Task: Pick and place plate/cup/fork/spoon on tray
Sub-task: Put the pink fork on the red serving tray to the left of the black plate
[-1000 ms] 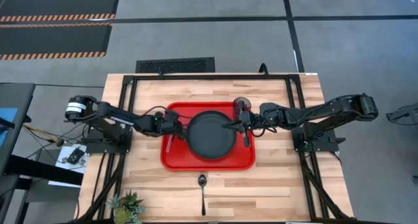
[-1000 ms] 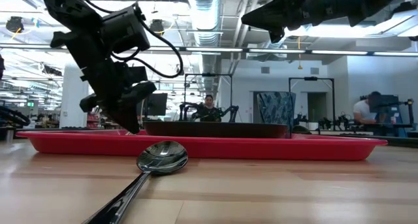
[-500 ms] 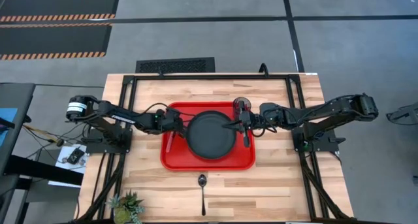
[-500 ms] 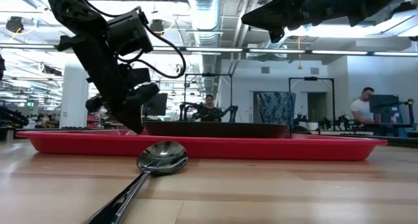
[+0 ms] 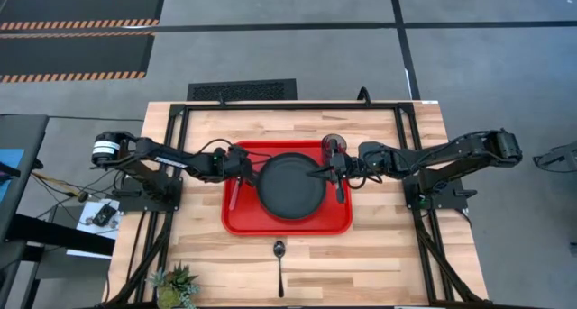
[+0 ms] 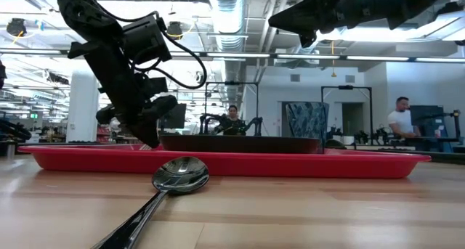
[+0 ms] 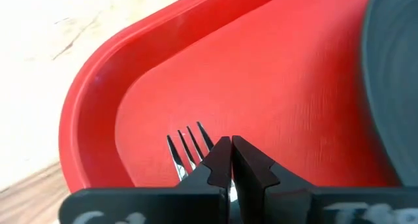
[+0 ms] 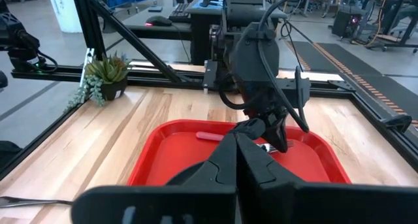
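— Where is the fork from your side?

— My left gripper [image 7: 230, 160] hangs low over the left end of the large bright red rectangular plastic tray [image 5: 242, 220]. Its two dark fingers are pressed together and grip nothing. The slim fork with a pink handle and silvery tines [image 7: 188, 149] lies flat on the tray floor just under my fingertips, tines poking out past them.

— And your other arm?

— My right gripper [image 5: 314, 174] hovers over the round matte black plate [image 5: 290, 185] in the tray's middle, jaws likewise closed and empty.

— What does only one camera catch?

— The right wrist view alone shows the fork's pink handle close up. Only the high view shows the small tinted glass tumbler [image 5: 332, 144] in the tray's far right corner. The low view shows the small silver metal spoon [image 6: 179, 174] on the wooden table [image 5: 388, 255], just in front of the tray.
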Controlling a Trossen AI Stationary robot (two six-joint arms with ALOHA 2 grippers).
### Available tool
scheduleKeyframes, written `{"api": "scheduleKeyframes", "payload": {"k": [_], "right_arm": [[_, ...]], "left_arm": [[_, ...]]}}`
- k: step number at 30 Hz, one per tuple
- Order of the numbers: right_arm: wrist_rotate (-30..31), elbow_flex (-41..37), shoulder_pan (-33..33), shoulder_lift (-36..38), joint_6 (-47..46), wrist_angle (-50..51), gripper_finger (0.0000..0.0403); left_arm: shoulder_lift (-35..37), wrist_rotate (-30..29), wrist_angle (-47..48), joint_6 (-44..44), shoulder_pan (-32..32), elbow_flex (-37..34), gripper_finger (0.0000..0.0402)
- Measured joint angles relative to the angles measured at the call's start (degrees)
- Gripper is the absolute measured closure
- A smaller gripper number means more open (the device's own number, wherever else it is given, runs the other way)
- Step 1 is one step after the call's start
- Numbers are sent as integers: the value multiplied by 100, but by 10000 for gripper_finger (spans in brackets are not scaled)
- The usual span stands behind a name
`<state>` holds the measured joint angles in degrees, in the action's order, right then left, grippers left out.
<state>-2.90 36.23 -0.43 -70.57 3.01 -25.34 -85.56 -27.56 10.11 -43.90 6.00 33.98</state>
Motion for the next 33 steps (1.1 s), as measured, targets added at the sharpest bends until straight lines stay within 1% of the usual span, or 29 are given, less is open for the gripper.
{"api": "scheduleKeyframes", "payload": {"k": [13,19,22,24,27,30,33], "right_arm": [[0,0,0,0,0,0,392],[0,0,0,0,0,0,392],[0,0,0,0,0,0,392],[1,0,0,0,0,0,392],[2,0,0,0,0,0,392],[0,0,0,0,0,0,392],[2,0,0,0,-2,-2,392]], "left_arm": [[17,-161,301,3,-2,0,401],[385,-136,436,120,-53,0,401],[713,-135,524,158,-248,0,401],[917,-97,538,388,-500,0,401],[1135,177,544,714,-925,0,401],[1169,476,629,602,-1205,0,401],[1067,517,908,263,-1367,2,401]]}}
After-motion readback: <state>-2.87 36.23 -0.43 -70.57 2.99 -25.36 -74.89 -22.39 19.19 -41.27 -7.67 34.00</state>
